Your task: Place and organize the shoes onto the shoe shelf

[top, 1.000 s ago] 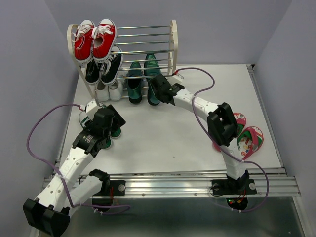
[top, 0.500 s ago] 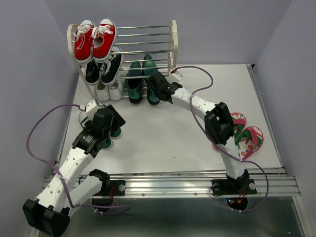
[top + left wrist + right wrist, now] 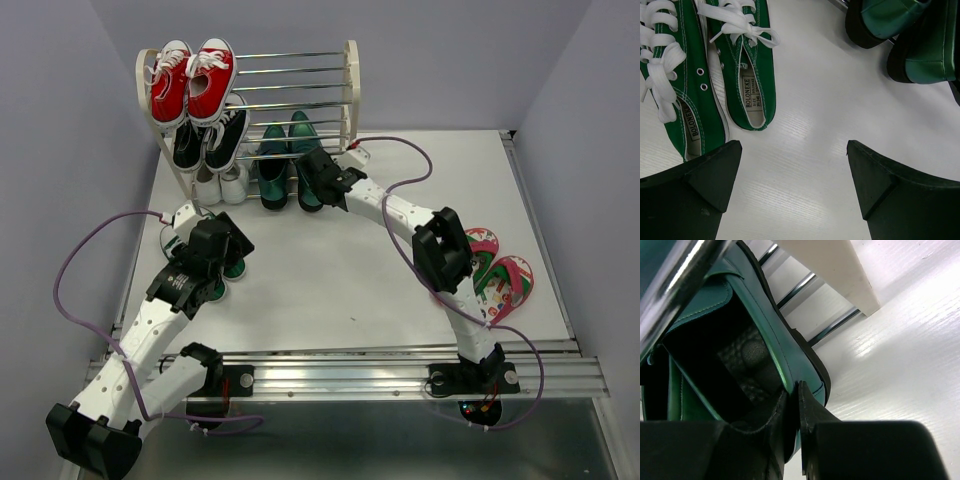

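The shoe shelf [image 3: 350, 95] stands at the back left. Two dark green loafers [image 3: 272, 165] lie on its bottom tier. My right gripper [image 3: 312, 180] is shut on the heel wall of the right loafer [image 3: 790, 360], one finger inside the shoe, one outside. The green canvas sneakers [image 3: 747, 65] lie on the table at the left, mostly hidden under my left arm in the top view. My left gripper [image 3: 792, 167] is open and empty just beside them. The pink-red flip-flops [image 3: 505, 285] lie on the table at the right.
Red sneakers [image 3: 192, 80] sit on the shelf's top tier, black sneakers [image 3: 210, 140] below them, and a white pair [image 3: 222, 185] at the bottom left. The shelf's right halves on the upper tiers hold bare rods. Cables trail from both arms.
My right gripper has pushed the right loafer a little farther back into the shelf's bottom tier. The left arm has not moved.
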